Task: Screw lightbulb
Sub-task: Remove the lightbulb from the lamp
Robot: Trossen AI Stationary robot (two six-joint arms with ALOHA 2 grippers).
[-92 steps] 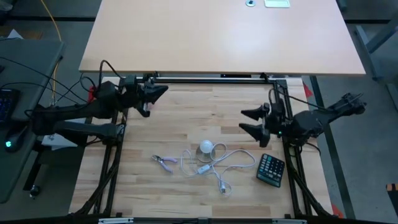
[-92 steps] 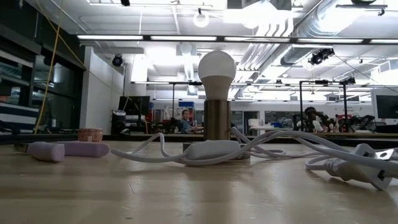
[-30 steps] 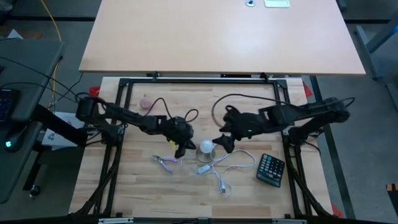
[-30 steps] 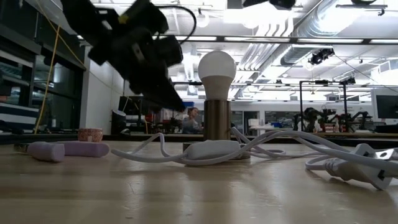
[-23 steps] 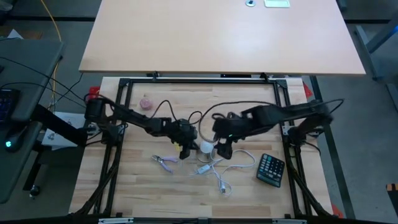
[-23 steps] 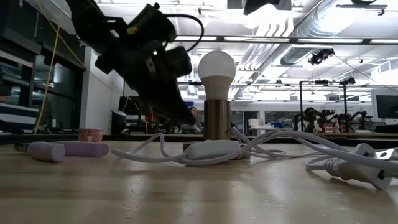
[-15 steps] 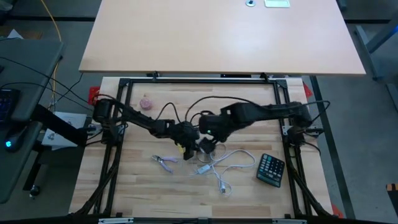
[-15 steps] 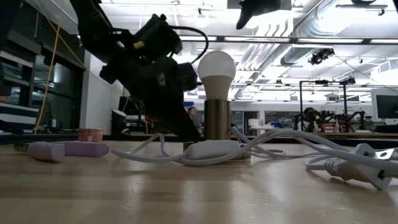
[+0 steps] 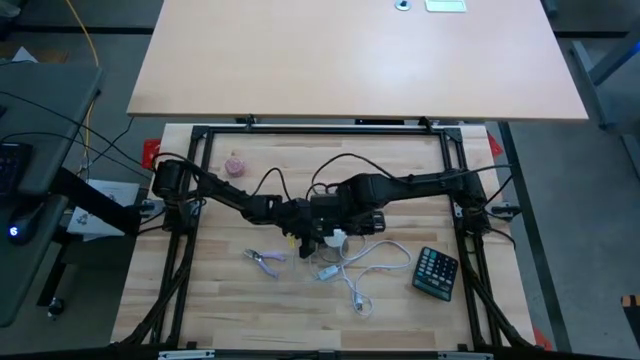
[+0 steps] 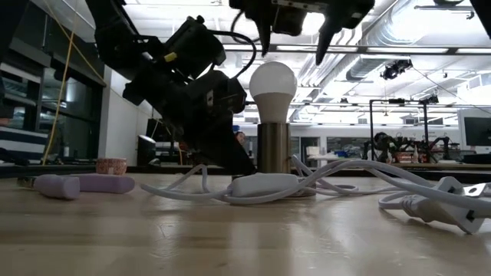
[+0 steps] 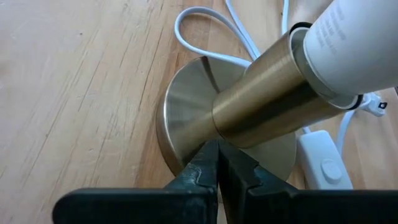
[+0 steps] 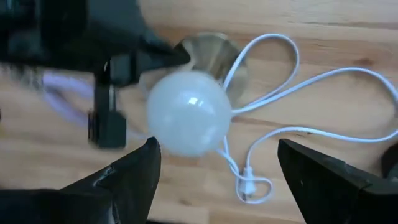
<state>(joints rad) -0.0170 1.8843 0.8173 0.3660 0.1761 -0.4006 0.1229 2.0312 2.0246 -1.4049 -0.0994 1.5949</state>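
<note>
Left tool (image 10: 244,170): its fingers (image 11: 208,168) are pressed together, holding nothing, tips down on the socket base (image 11: 186,112) at the foot of the brass stem (image 11: 261,106); this looks meant to pin the lamp so it cannot spin or slide.
Lightbulb (image 10: 273,83): seated upright in the top of the stem, near the middle of the surface (image 9: 230,300), globe up and free on all sides.
Right tool (image 10: 293,31): spread wide, empty, hanging directly over the globe with one finger (image 12: 134,171) on each side, not touching; judged ready to drop and close for the twist.
Cord (image 9: 375,262): white, looped loosely just right of the base, slack enough not to drag on it.
Risk: the smooth globe may slip in the grip.
</note>
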